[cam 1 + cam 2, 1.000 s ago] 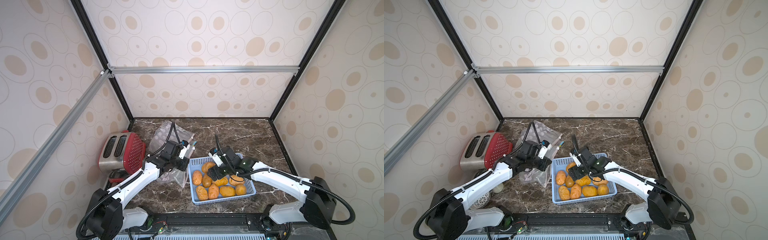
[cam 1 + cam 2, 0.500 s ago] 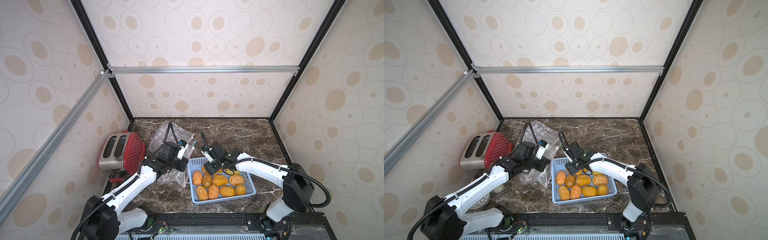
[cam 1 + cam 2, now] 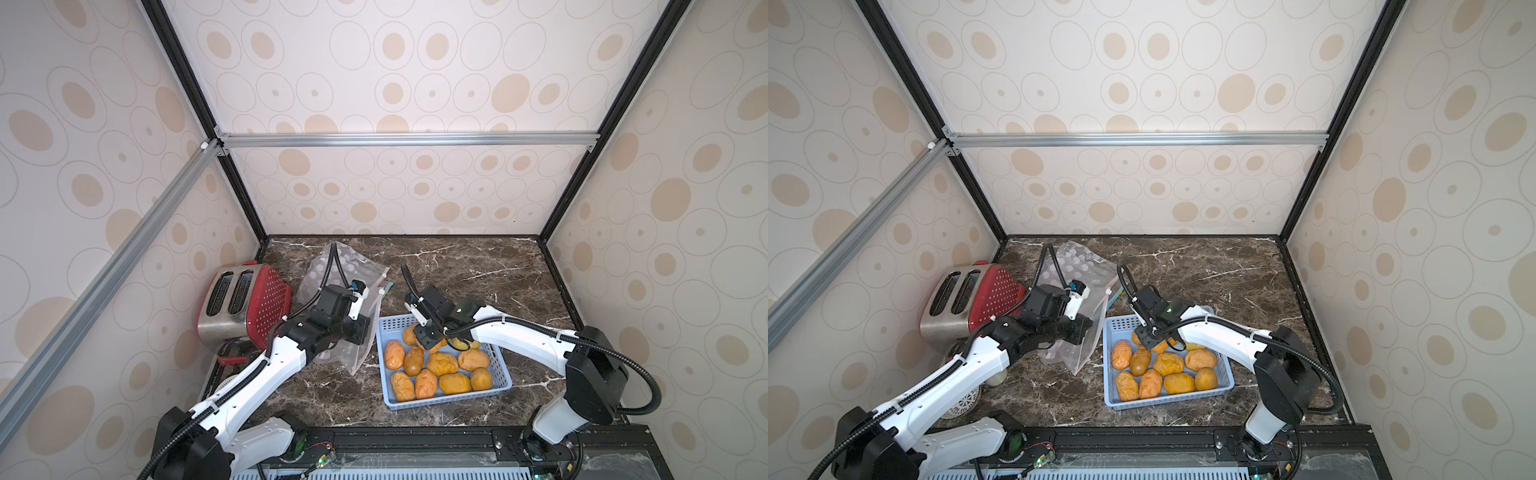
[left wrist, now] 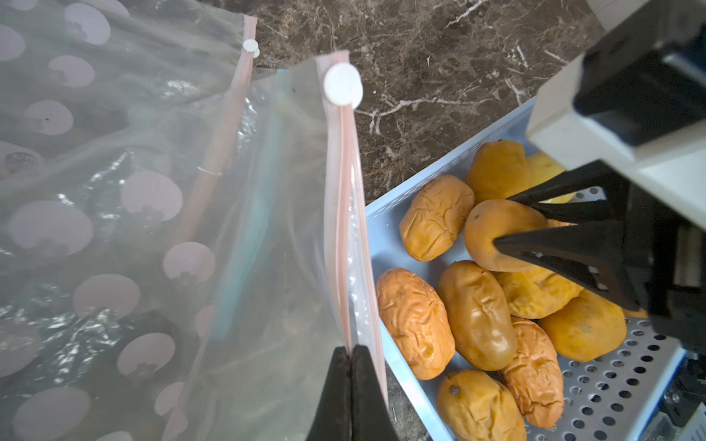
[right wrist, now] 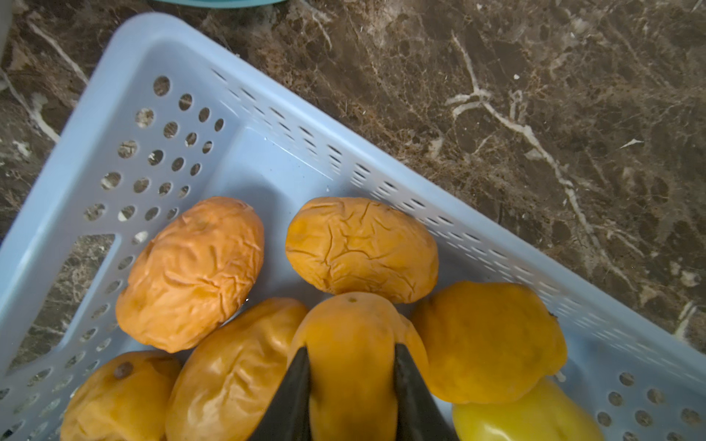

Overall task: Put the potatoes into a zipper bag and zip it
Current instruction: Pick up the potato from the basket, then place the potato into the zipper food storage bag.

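Note:
Several wrinkly orange potatoes [image 3: 441, 364] [image 3: 1168, 363] lie in a pale blue perforated basket [image 3: 453, 400] [image 3: 1167, 401]. My right gripper [image 5: 349, 349] [image 3: 428, 338] is at the basket's far left part, shut on one smooth orange potato [image 5: 351, 328] [image 4: 493, 229]. A yellowish-green one [image 5: 527, 416] lies beside it. The clear dotted zipper bag [image 3: 345, 266] [image 3: 1077, 262] lies left of the basket with its mouth raised. My left gripper [image 4: 351, 349] [image 3: 363, 328] is shut on the pink zip edge [image 4: 344, 214] of the zipper bag.
A red and steel toaster [image 3: 245, 299] [image 3: 971, 299] stands at the left wall, close behind the left arm. A white round perforated object [image 3: 963, 403] lies under that arm. The bag's white slider [image 4: 342, 84] sits at the far end of the zip. Walls enclose the marble table [image 3: 478, 266].
My right gripper swung to the basket's far left part, came down among the potatoes and closed on one. The left gripper kept its hold on the bag's edge.

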Robot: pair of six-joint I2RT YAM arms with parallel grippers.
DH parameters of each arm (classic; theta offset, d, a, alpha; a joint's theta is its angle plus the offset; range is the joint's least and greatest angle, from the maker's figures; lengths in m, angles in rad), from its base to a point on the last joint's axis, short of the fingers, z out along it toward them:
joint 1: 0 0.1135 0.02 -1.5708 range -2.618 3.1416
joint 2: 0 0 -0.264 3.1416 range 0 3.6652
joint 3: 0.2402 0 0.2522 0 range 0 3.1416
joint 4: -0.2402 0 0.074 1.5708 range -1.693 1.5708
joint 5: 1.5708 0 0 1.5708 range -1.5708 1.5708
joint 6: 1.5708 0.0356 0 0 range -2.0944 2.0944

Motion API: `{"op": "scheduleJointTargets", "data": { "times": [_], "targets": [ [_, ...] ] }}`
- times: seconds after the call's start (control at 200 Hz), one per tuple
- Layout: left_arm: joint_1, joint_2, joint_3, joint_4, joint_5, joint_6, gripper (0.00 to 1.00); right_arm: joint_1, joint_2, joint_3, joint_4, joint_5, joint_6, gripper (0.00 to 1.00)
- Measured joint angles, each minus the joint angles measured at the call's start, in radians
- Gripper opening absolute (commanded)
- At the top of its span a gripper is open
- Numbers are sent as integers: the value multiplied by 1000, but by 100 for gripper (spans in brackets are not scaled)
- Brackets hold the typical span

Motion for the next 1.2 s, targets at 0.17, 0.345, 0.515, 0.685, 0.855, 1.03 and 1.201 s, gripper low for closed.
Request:
{"op": "scheduleJointTargets", "data": {
  "times": [0.17, 0.345, 0.515, 0.685, 0.855, 1.03, 1.201],
  "targets": [
    [0, -39, 69, -19, 33, -14, 0, 0, -85, -30, 17, -8, 20, 24],
    [0, -35, 92, 9, 124, -64, 0, 0, -236, -72, 85, -70, 50, 24],
    [0, 28, 115, 28, 171, -121, 0, 0, -398, -135, 220, -144, 114, 23],
    [0, 69, 140, 70, 204, -181, 0, 0, -480, -193, 421, -215, 206, 20],
    [2, 73, 177, 91, 211, -242, 0, 0, -458, -222, 629, -282, 288, 20],
    [8, 68, 188, 128, 221, -312, 0, 0, -378, -226, 788, -355, 356, 19],
    [27, 48, 187, 129, 208, -357, 0, -2, -338, -259, 884, -364, 387, 18]
  ]
}}
